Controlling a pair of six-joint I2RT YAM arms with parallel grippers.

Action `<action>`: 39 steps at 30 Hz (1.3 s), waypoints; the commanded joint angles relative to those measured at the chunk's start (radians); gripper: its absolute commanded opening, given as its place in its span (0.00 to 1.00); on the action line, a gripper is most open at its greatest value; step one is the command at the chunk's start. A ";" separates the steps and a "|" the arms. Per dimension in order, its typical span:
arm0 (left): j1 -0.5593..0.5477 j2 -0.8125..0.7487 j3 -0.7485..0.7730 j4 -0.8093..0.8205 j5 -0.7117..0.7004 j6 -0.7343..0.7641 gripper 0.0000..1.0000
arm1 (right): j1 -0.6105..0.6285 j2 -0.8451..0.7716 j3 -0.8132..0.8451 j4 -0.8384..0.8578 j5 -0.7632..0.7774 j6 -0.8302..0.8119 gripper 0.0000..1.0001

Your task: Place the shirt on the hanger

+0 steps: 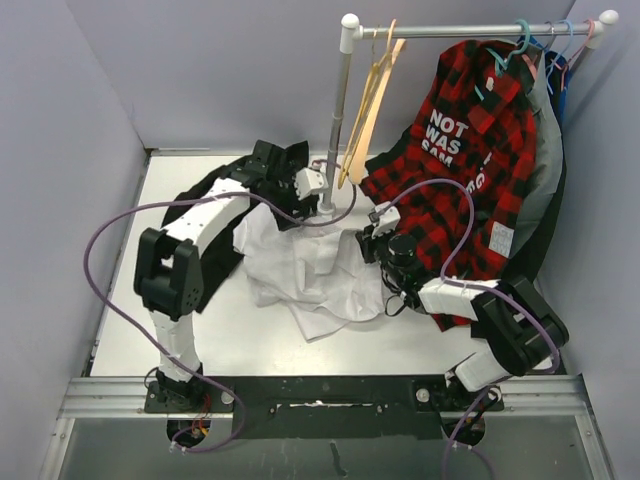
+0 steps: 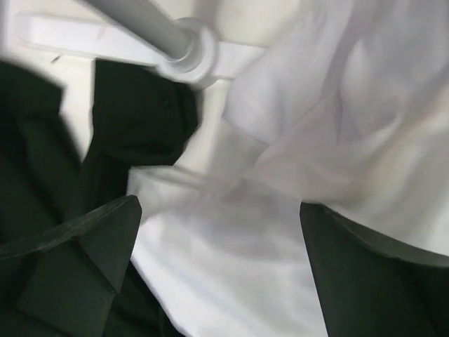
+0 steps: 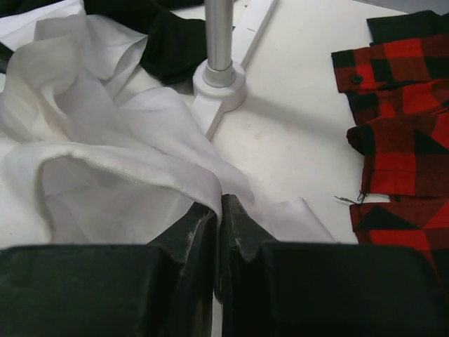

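Observation:
The white shirt point(image 1: 300, 270) lies crumpled on the table in the middle. My right gripper point(image 1: 366, 240) is at its right edge and, in the right wrist view, is shut point(image 3: 219, 205) on a raised fold of the shirt point(image 3: 105, 140). My left gripper point(image 1: 314, 186) is over the shirt's far edge by the rack pole. Its jaws stand wide open point(image 2: 221, 239) with white fabric point(image 2: 280, 168) spread between and below them, not pinched. The pale tan hanger point(image 1: 380, 115) hangs on the rack rod at the back, its lower end close to my left gripper.
The rack pole's base point(image 1: 327, 210) stands right behind the shirt, also in the wrist views point(image 3: 219, 81) point(image 2: 189, 53). A black garment point(image 1: 215, 200) lies at the left. A red-and-black plaid shirt point(image 1: 470, 150) hangs at the right, beside teal hangers point(image 1: 525, 40). A yellow hanger point(image 1: 358, 130) hangs next to the tan one.

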 commanded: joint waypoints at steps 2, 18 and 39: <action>-0.016 -0.265 -0.001 0.047 -0.199 -0.320 0.98 | -0.053 0.044 0.040 0.102 0.033 0.111 0.00; -0.290 -0.612 -0.447 0.110 -0.361 -0.531 0.98 | -0.116 0.146 0.184 -0.103 -0.030 0.181 0.11; 0.017 -0.781 -0.439 0.013 -0.174 -0.659 0.98 | 0.068 -0.699 -0.139 -0.675 0.061 0.300 0.98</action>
